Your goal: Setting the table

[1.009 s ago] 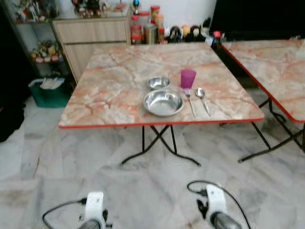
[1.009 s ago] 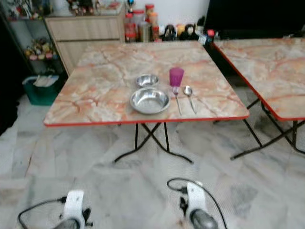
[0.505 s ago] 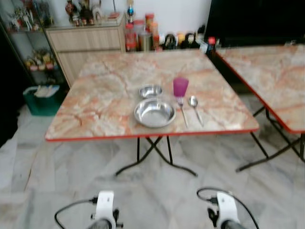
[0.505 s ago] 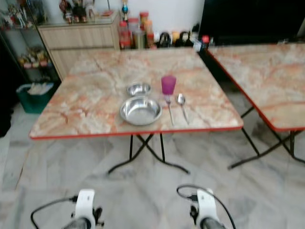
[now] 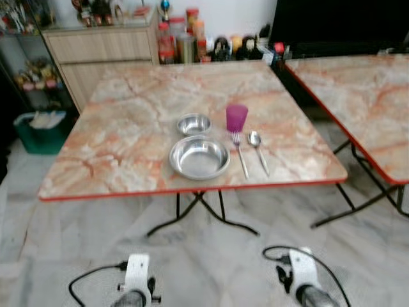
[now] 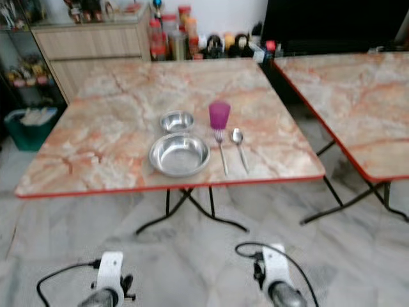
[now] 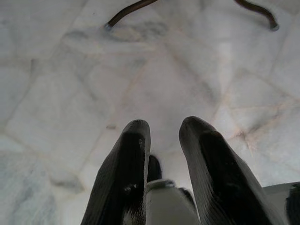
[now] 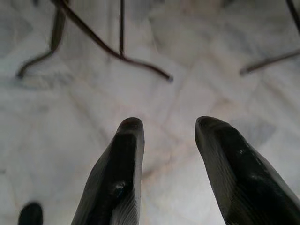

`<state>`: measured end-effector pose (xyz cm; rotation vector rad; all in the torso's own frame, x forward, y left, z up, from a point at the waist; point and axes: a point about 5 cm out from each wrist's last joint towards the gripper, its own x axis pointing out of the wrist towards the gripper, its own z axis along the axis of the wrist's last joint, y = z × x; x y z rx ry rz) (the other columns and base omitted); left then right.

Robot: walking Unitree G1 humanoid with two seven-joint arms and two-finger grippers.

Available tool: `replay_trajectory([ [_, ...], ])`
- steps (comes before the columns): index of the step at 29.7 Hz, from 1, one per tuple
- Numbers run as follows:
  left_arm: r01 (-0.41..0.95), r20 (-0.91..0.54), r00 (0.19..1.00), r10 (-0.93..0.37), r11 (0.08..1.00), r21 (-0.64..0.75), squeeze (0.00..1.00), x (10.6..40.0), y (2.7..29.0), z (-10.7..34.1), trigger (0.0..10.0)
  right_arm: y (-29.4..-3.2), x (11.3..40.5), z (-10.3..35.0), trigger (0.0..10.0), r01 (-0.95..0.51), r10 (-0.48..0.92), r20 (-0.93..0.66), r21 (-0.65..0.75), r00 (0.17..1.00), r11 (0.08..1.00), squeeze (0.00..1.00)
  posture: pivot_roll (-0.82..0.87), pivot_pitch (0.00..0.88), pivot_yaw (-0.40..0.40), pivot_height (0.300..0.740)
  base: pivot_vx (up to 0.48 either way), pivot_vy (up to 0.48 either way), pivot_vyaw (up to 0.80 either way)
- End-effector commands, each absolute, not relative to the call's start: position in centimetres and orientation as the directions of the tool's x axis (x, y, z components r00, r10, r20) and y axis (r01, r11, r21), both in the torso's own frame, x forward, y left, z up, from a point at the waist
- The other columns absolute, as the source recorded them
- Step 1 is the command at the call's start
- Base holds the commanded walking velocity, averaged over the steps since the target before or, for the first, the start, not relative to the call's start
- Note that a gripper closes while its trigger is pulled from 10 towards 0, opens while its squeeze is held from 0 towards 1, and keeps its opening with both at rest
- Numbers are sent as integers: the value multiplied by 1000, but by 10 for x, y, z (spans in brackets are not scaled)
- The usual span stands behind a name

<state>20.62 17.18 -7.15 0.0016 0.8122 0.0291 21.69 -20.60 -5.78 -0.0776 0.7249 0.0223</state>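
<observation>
Looks pretty much done tbh: plate [image 5: 199, 157] near the table's [image 5: 115, 147] front edge, bowl [image 5: 193, 124] behind it, cup [image 5: 236, 118], fork [image 5: 239, 153] and spoon [image 5: 258, 150] alongside. Left gripper [image 7: 164, 129] and right gripper [image 8: 169, 126] hang low over the floor, fingers apart, empty.

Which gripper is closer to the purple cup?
Right. The purple cup sits up-table, right of centre; the right gripper hangs nearly below it, the left gripper further left.

Marble floor [image 5: 96, 224], wooden cabinet [image 5: 96, 48] behind.
</observation>
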Motion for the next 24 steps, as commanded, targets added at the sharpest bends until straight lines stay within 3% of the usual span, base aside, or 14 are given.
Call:
replay_trajectory([
  [1, -29, -740, 672, 35, 999, 21, 0, 201, 176, -74, 10000, -201, 223, -52, 10000, -76, 19, -610, -68, 792, 995, 0, 0, 0, -4, 740, 0, 0, 0],
  [10, -13, -738, 674, 28, 1000, 26, 0, 201, 176, -74, 10000, -197, 250, -17, 10000, -106, 48, -345, -152, 937, 983, 0, -23, 0, 9, 740, 0, 0, 0],
  [18, 11, -740, 673, 18, 999, 34, 0, 201, 176, -74, 10000, -177, 283, 20, 10000, -55, 39, -136, -116, 990, 992, 0, -43, 0, 26, 740, 0, 0, 0],
  [19, 17, -741, 671, 14, 999, 35, 0, 200, 175, -74, 10000, -174, 287, 25, 10000, -54, 42, -116, -100, 992, 994, 67, -43, 0, 26, 740, 0, 0, 0],
  [20, 21, -741, 671, 12, 999, 35, 0, 200, 175, -75, 10000, -171, 290, 28, 10000, -55, 45, -99, -93, 994, 994, 1000, -44, 0, 28, 740, 0, 0, 0],
  [24, 33, -741, 672, 4, 999, 36, 0, 201, 174, -74, 10000, -157, 301, 39, 10000, -81, 75, -65, -85, 995, 993, 1000, -44, 0, 30, 740, 0, 0, 0],
])
